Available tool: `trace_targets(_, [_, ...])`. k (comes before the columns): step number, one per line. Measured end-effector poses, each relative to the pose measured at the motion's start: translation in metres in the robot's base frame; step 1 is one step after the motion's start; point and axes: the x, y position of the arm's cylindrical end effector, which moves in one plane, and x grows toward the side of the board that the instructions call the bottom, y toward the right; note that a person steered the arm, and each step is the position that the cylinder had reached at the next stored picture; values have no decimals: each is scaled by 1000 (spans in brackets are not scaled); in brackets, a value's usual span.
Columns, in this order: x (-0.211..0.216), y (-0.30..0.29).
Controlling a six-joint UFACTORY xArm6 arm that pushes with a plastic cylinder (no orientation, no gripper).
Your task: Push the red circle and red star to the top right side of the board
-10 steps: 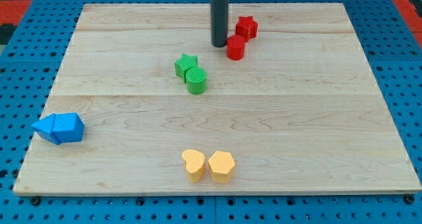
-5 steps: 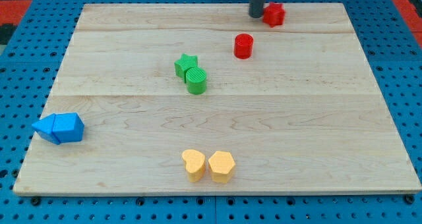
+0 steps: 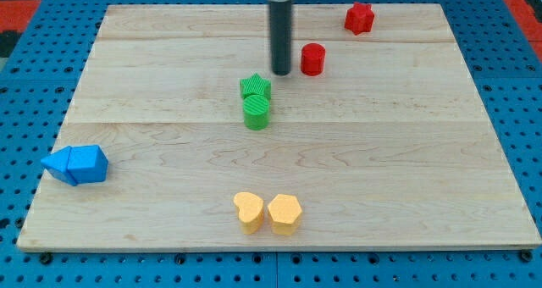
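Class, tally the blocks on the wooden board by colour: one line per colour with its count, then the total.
Red: 2, the red circle block and the red star block
Green: 2, the green star block and the green round block
Blue: 2, the blue blocks, touching
Yellow: 2, the yellow heart-like block and the yellow faceted block
Total: 8

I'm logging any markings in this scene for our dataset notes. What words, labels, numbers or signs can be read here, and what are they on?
None: no readable text, number, brand or sign shows anywhere.
The pale wooden board, the blue pegboard under it, the dark rod ending in my tip and the coloured blocks, such as the red cylinder block and red star block, are all unmarked.
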Motion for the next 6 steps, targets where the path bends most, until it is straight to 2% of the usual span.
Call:
trace_targets(2, [-27,78])
trace_targets(3, [-49,96])
trace_targets(4, [-33,119])
trace_targets(6, [-42,117])
